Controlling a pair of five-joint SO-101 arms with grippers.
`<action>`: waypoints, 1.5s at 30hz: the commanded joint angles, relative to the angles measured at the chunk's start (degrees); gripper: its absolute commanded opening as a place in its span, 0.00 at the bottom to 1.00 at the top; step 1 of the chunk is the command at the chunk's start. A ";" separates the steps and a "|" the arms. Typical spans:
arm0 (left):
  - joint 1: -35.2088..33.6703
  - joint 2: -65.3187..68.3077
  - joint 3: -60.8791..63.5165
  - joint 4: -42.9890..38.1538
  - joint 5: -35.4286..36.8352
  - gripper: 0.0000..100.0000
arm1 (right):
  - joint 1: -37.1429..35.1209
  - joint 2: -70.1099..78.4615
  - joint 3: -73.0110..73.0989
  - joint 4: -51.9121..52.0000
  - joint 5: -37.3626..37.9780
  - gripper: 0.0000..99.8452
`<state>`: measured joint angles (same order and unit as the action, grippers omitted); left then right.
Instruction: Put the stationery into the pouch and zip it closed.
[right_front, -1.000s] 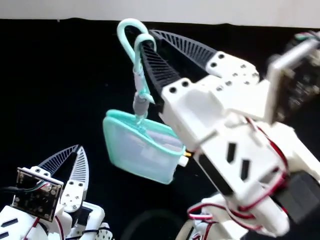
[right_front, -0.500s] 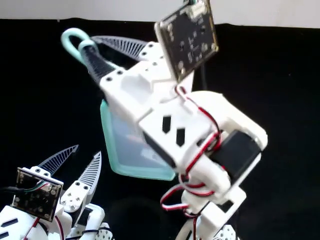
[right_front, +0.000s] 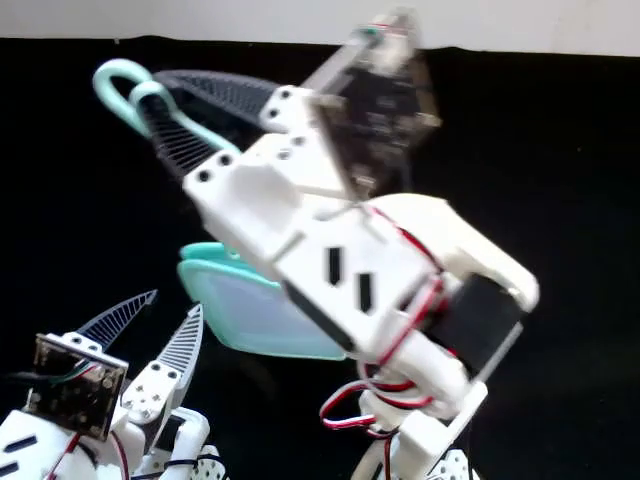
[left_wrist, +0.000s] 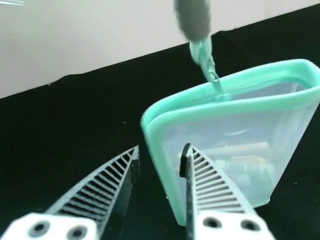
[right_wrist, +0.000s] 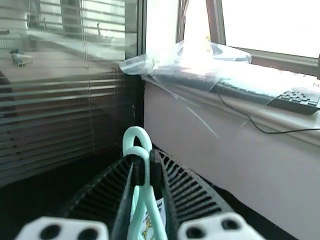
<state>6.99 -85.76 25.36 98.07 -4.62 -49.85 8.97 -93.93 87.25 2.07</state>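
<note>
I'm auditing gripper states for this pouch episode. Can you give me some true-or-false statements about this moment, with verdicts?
1. The right gripper is shut on the mint-green loop strap of the mint-green translucent pouch. True.
2. The pouch lies flat, let go by both arms. False: it hangs by its strap from the right gripper.
3. The left gripper is open. True.
4. The left gripper holds the pouch by its strap. False: its fingers are spread apart low beside the pouch's body, and the strap is in the right gripper.
</note>
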 joint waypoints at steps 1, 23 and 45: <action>-0.66 0.13 3.74 -1.41 -0.62 0.16 | 2.42 -0.57 -4.79 -1.63 0.79 0.01; -2.59 0.66 23.25 -30.42 -0.70 0.01 | 5.14 -1.89 -6.55 0.40 0.70 0.01; -2.86 0.75 32.31 -44.13 -0.18 0.01 | 1.54 -3.74 -6.37 2.24 0.35 0.01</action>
<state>2.15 -85.49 57.80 55.60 -4.88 -46.51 4.66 -95.69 89.54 2.07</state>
